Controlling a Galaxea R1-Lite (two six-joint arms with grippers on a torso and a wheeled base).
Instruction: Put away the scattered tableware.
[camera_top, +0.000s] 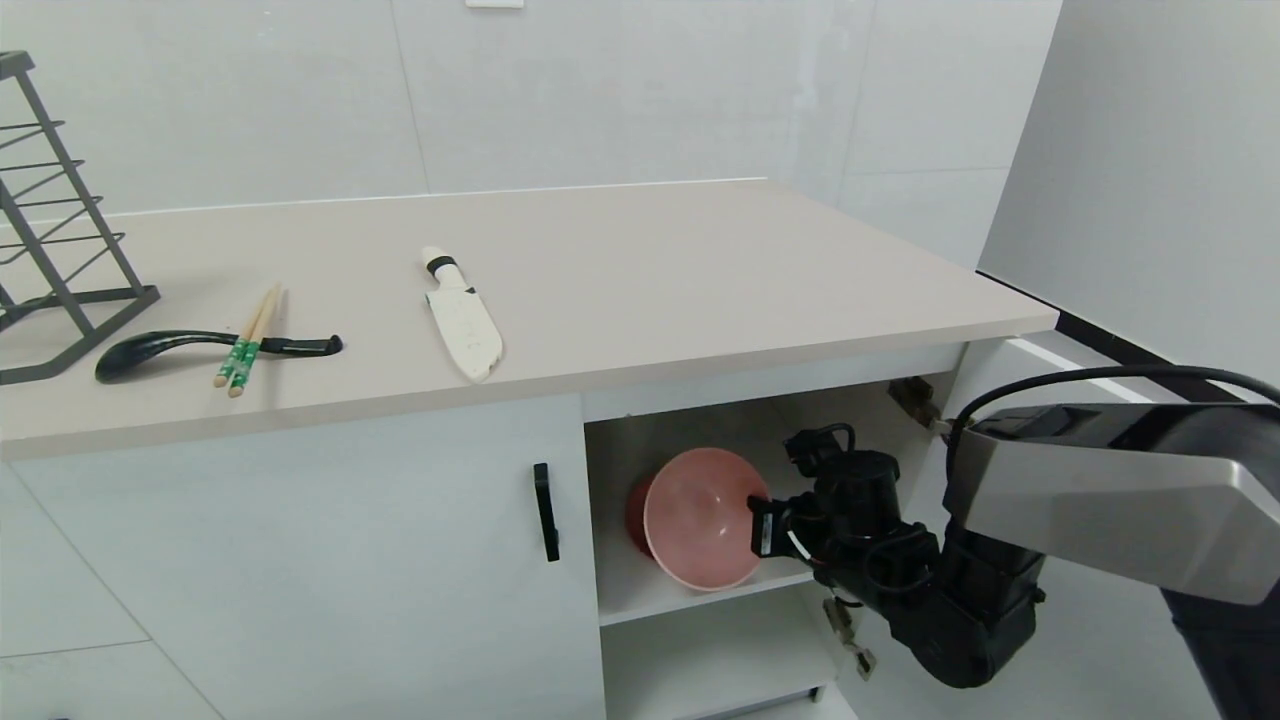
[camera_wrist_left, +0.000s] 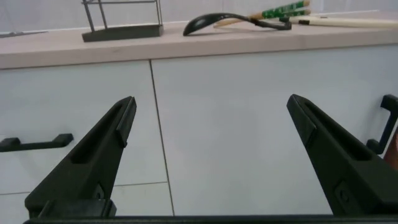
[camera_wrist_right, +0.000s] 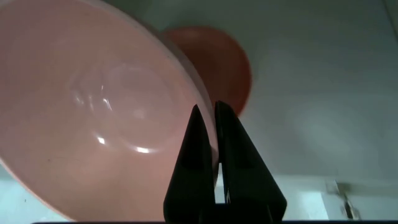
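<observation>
My right gripper (camera_top: 762, 520) is inside the open cabinet, shut on the rim of a pink bowl (camera_top: 695, 520) that is tilted on its side over the upper shelf (camera_top: 640, 590). The right wrist view shows both fingertips (camera_wrist_right: 200, 124) pinching the pink bowl (camera_wrist_right: 93, 106) at its rim. A darker red bowl (camera_wrist_right: 221, 59) sits behind it. On the countertop (camera_top: 700, 270) lie a black spoon (camera_top: 200, 347), a pair of chopsticks (camera_top: 248, 345) across it, and a white knife (camera_top: 462, 318). My left gripper (camera_wrist_left: 211, 124) is open, low in front of the closed cabinet doors.
A dark wire rack (camera_top: 50, 230) stands at the counter's far left. The left cabinet door (camera_top: 350, 560) is closed, with a black handle (camera_top: 543, 512). A lower shelf (camera_top: 700, 660) lies under the bowl. A grey wall panel stands at the right.
</observation>
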